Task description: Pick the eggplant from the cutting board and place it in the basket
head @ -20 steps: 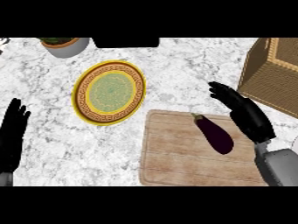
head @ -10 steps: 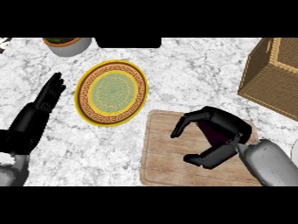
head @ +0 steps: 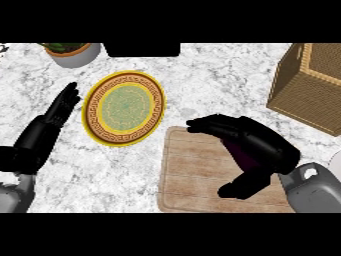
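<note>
**Hand open over the eggplant, with grasp, lift and carry left to do**

The eggplant (head: 234,151) lies on the cutting board (head: 188,175), mostly hidden by the right robot hand (head: 260,145), whose fingers stretch open over it. It looks not yet lifted. The carry to the basket (head: 313,95), well apart at the desk's (head: 210,80) right, is left. The left robot hand (head: 40,137) rests open beside the plate (head: 123,107).

Purple eggplant (head: 236,151), mostly hidden, over wooden cutting board (head: 191,181); wicker basket (head: 306,100) apart.
</note>
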Motion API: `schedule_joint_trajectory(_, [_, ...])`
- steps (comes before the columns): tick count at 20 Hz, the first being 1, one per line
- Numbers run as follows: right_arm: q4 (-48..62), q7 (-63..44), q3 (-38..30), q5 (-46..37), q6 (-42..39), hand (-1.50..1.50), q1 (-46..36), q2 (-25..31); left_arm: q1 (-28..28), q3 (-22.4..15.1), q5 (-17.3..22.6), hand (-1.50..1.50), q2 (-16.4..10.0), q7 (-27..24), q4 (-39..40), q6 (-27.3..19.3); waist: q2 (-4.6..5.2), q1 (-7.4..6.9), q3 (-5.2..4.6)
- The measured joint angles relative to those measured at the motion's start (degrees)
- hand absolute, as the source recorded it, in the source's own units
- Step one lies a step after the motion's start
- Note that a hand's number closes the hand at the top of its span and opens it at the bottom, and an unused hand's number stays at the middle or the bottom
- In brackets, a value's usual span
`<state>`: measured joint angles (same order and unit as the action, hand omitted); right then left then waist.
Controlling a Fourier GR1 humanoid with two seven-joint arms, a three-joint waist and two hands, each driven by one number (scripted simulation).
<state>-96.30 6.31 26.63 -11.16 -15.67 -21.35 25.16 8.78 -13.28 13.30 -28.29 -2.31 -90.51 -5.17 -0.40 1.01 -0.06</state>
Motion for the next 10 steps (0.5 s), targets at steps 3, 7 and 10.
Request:
schedule_joint_trajectory(3, [-2.77,-5.96,-1.65,-4.41,-0.71,-1.5,-4.96,3.44,-0.05,-0.55,-0.59,0.0,0.71,-0.53,0.37,0.12,-0.04,-0.19,-0.07])
schedule_joint_trajectory(7, [-4.79,-13.02,-1.12,-7.29,-9.14,-1.5,-11.42,9.93,0.59,-0.47,-0.62,0.0,0.85,-0.55,0.85,0.82,-0.04,-0.56,-0.14])
schedule_joint_trajectory(10, [-4.62,-17.05,-1.64,-4.32,-18.75,-1.5,-15.85,13.78,1.02,-0.24,-0.65,0.0,0.87,0.1,0.48,0.98,0.02,-0.9,-0.14])
